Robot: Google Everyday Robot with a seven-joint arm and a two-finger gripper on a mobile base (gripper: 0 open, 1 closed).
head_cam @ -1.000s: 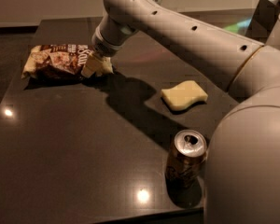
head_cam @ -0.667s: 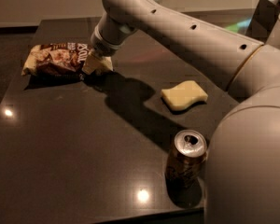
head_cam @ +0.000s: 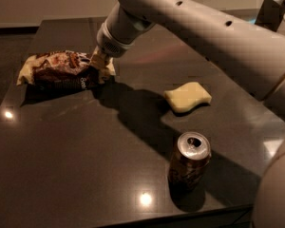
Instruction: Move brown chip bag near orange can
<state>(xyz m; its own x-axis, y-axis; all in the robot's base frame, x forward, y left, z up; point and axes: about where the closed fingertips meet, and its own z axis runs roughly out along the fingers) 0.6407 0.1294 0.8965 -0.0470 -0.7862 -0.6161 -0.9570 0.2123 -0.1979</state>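
The brown chip bag (head_cam: 57, 70) lies on the dark table (head_cam: 85, 165) at the far left, dark brown and cream. My gripper (head_cam: 99, 64) comes down from the arm (head_cam: 204, 27) onto the bag's right end and is shut on that end. The orange can (head_cam: 189, 159) stands upright near the front edge, right of centre, with its silver top open. It is well apart from the bag, and the bag's right tip is partly hidden by the gripper.
A pale yellow wavy sponge (head_cam: 187, 98) lies between the bag and the can, to the right. The arm spans the upper right. The table's front edge runs just below the can. A dark object (head_cam: 270, 11) stands at the far right.
The bag's left end has shifted slightly left and toward the front, while the gripper stays at its right end. The can and the sponge have not moved.
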